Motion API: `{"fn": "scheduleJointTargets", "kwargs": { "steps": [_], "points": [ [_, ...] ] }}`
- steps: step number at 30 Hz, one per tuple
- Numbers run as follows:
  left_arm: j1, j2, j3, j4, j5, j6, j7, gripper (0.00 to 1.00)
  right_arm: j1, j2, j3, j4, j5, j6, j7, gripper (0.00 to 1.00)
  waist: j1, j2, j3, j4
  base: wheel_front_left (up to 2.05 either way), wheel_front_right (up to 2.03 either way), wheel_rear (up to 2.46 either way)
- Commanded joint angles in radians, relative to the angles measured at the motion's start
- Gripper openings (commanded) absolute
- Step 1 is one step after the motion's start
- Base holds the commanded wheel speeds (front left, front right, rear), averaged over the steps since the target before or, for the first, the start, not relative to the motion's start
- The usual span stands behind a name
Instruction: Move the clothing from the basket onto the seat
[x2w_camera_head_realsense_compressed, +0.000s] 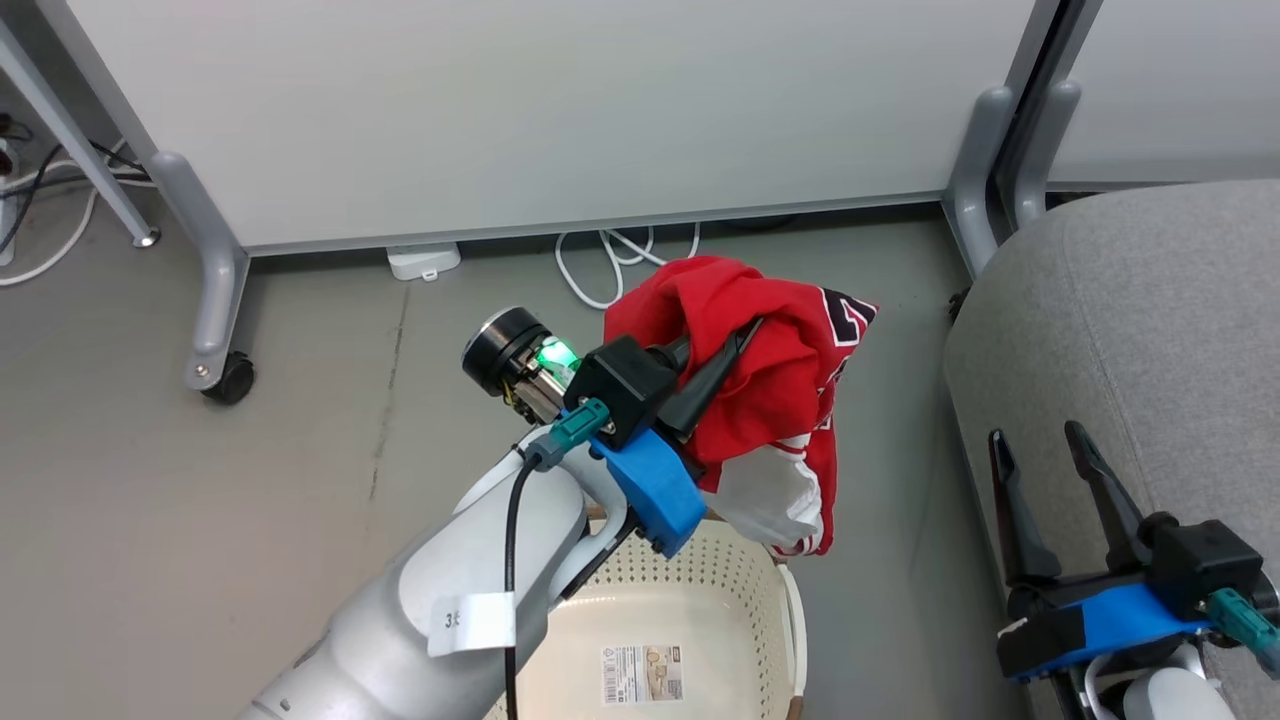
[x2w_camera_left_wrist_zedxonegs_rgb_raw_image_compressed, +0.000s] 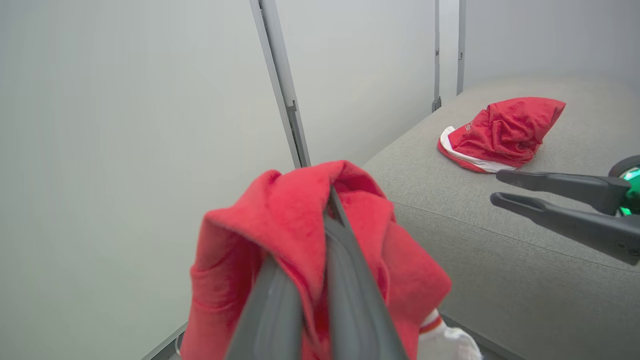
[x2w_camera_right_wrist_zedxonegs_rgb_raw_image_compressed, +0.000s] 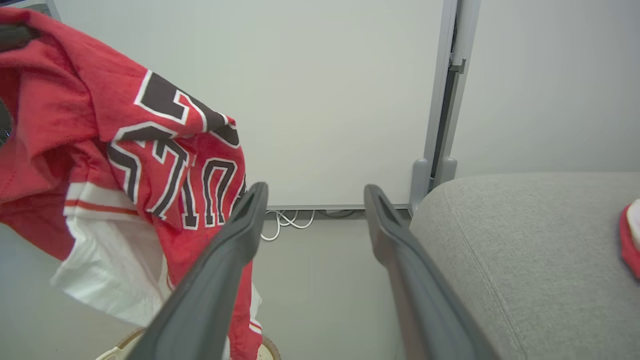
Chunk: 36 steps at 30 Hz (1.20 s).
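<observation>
My left gripper (x2w_camera_head_realsense_compressed: 745, 335) is pinched on a bunched fold of the red garment (x2w_camera_head_realsense_compressed: 780, 390). It holds the garment in the air above the far right corner of the basket (x2w_camera_head_realsense_compressed: 745, 590), with bare floor (x2w_camera_head_realsense_compressed: 300, 480) between it and the seat (x2w_camera_head_realsense_compressed: 1130, 320) on the right. My right gripper (x2w_camera_head_realsense_compressed: 1035, 435) is spread and carries nothing, hovering at the seat's near edge.

The grip is my worry. I bite only a thick wad near the top, and most of the cloth hangs free below, with the white panel lowest. If the fold creeps out as I swing right, the garment drops on the floor short of the seat. The dangling tail may also catch the basket's rim or brush my right gripper, which stands close to the path. A snag there could tug the cloth loose. Letting go too early, over the seat's rounded corner, would let it slide off.

The garment is a soft, fleecy knit, bright red with white panels, black letters edged in white and a striped cuff. It slumps and folds with no shape of its own. The basket is stiff cream plastic, its walls dotted with holes and its rim brown and woven-looking. The seat is a broad grey cushion of coarse fabric with a stitched seam and rounded corners. A second garment (x2w_camera_left_wrist_zedxonegs_rgb_raw_image_compressed: 500, 132) lies crumpled on top of it, well away from the edge.
</observation>
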Motion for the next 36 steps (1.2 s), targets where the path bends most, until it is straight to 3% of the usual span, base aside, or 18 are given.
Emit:
{"fn": "scheduleJointTargets", "kwargs": {
  "steps": [1,25,36],
  "points": [
    [0.007,-0.004,0.009,-0.011,0.005,0.000,-0.005,0.00,0.022,0.002,0.000,0.005,-0.003,0.000,-0.001,1.00,0.0001,-0.0001,-0.023,0.004,0.00,0.00,0.00],
    [0.039,0.017,0.017,-0.057,0.011,0.009,-0.005,0.00,0.078,0.014,0.030,-0.004,0.002,0.000,-0.001,1.00,0.0001,-0.0001,-0.105,0.009,0.00,0.00,0.00],
    [0.040,0.022,0.013,-0.060,0.005,0.013,-0.005,0.00,0.052,0.011,0.151,-0.045,0.017,0.000,-0.001,1.00,0.0001,-0.0001,-0.098,0.010,0.00,0.00,0.00]
  ]
}}
